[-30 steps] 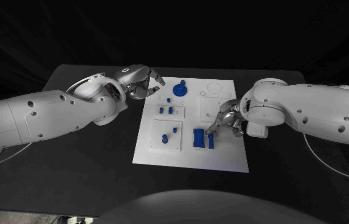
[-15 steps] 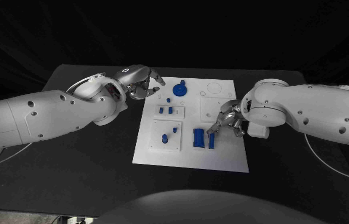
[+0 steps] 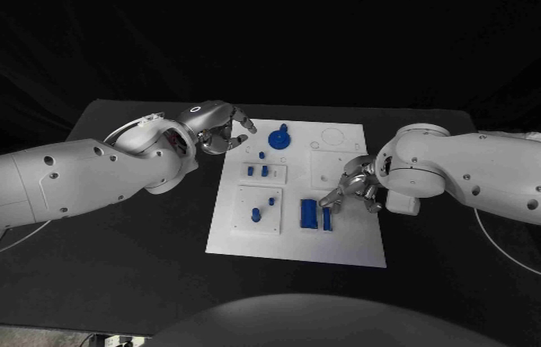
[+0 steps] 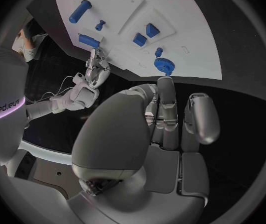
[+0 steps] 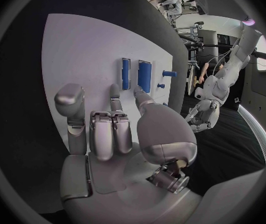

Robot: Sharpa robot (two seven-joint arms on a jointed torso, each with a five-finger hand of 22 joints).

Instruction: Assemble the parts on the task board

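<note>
The white task board [image 3: 349, 241] lies mid-table. On it are a blue gear [image 3: 278, 139], two small blue blocks [image 3: 258, 170], a blue cylinder [image 3: 255, 215], a wide blue block [image 3: 308, 212] and a narrow blue bar [image 3: 327, 219]. My right hand [image 3: 352, 189] hangs over the board's right side just beside the bar, holding nothing. In the right wrist view one finger of that hand [image 5: 117, 129] reaches to the end of the wide block [image 5: 145, 75]. My left hand [image 3: 214, 128] hovers at the board's far left corner with its fingers curled in on nothing, near the gear [image 4: 163, 65].
The black table [image 3: 124, 253] surrounds the board. A raised white panel [image 3: 333, 163] with round outlines sits at the board's far right. A small blue peg [image 3: 272, 201] stands near the cylinder. My two white forearms flank the board on either side.
The right arm has stayed in place, its hand still beside the blue bar. The left hand has not moved.
</note>
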